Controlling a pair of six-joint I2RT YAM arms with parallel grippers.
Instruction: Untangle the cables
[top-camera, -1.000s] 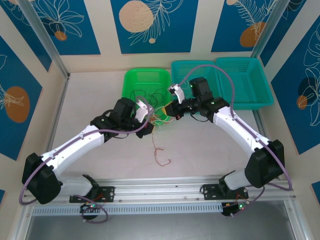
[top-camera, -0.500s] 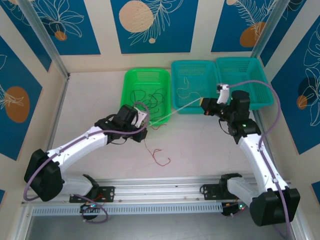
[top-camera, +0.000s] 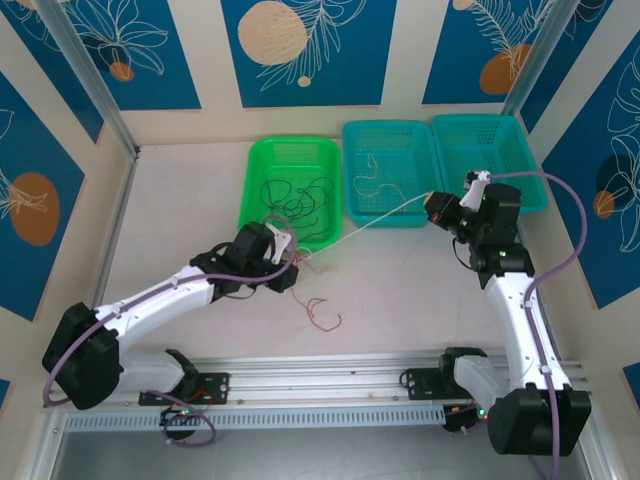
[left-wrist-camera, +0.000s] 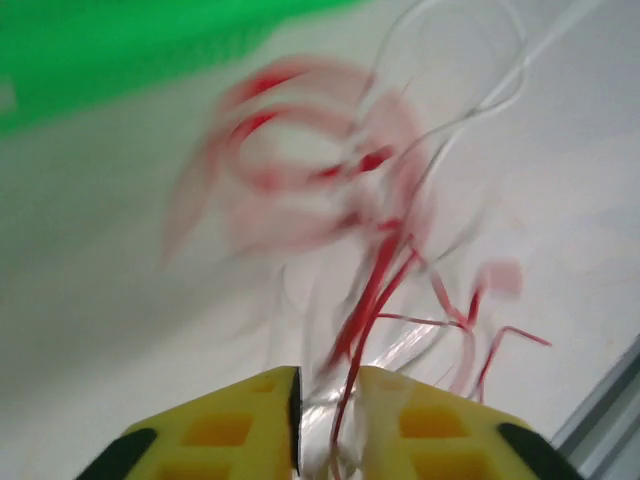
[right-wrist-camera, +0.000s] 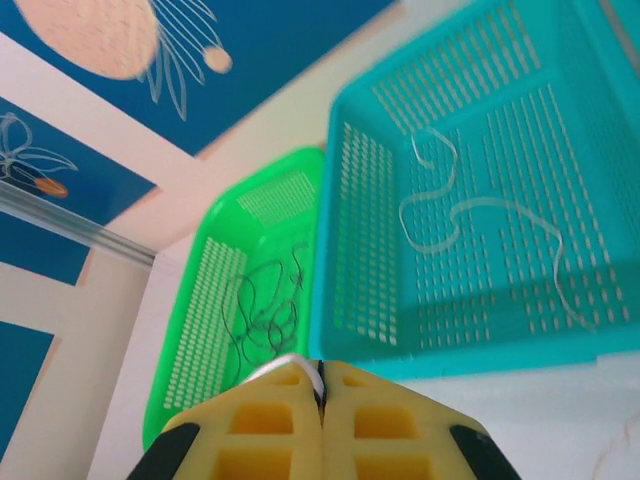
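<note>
Cables in baskets.
The green basket (top-camera: 292, 142) holds black cables (top-camera: 300, 195); the middle teal basket (top-camera: 385, 127) holds a pale cable (top-camera: 375, 175). The right gripper (right-wrist-camera: 320, 385) clamps a taut pale strand (top-camera: 370, 226). The left gripper (left-wrist-camera: 328, 385) is slightly parted around red strands (left-wrist-camera: 380, 275); hold unclear.

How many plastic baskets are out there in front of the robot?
3, in a row at the back. The green basket is leftmost, the middle teal basket is right beside it, and the right teal basket comes after that. None looks hidden.

The red cables (left-wrist-camera: 330, 190) smear into motion blur at 12 o'clock of the left fingers (left-wrist-camera: 230, 420), perhaps three strands. The pale cable (right-wrist-camera: 285, 360) hides its end between the right fingers (right-wrist-camera: 265, 430).
</note>
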